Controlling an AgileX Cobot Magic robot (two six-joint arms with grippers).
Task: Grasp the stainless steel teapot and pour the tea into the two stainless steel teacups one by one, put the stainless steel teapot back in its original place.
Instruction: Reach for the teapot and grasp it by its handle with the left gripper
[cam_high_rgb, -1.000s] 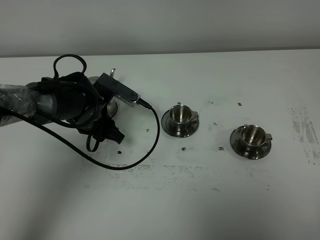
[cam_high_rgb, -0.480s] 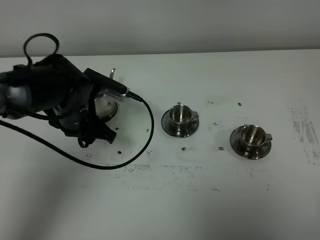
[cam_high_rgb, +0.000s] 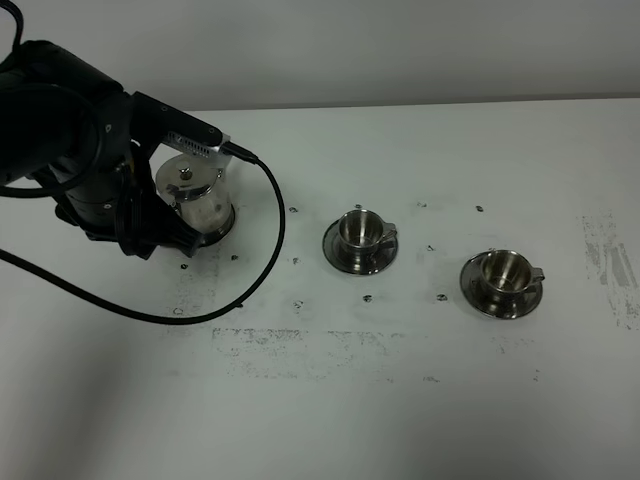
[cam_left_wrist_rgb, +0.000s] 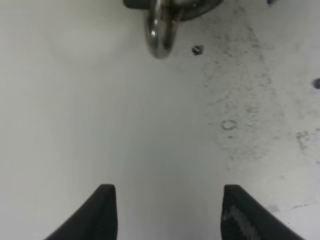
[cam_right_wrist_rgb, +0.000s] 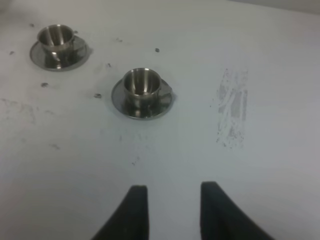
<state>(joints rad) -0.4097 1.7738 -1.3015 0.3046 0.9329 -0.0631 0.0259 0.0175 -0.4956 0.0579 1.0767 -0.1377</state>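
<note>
Teapot (cam_high_rgb: 196, 196) stands upright; left gripper (cam_left_wrist_rgb: 168, 189) gapes empty near it.

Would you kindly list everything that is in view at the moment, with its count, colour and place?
stainless steel teapot: one, shiny silver, far left of the table, standing on its base
round steel base: one, silver, under the teapot
steel teacups: two, silver, one near the middle, one to its right, each on a saucer
saucers: two, silver, under the cups
table: one, white, scuffed with dark marks
cable: one, black, looping over the table beside the teapot
left arm: one, black, over the table's far left
left gripper: black, open, empty, facing the teapot's handle
right gripper: black, slightly open, empty, facing the cups
</note>
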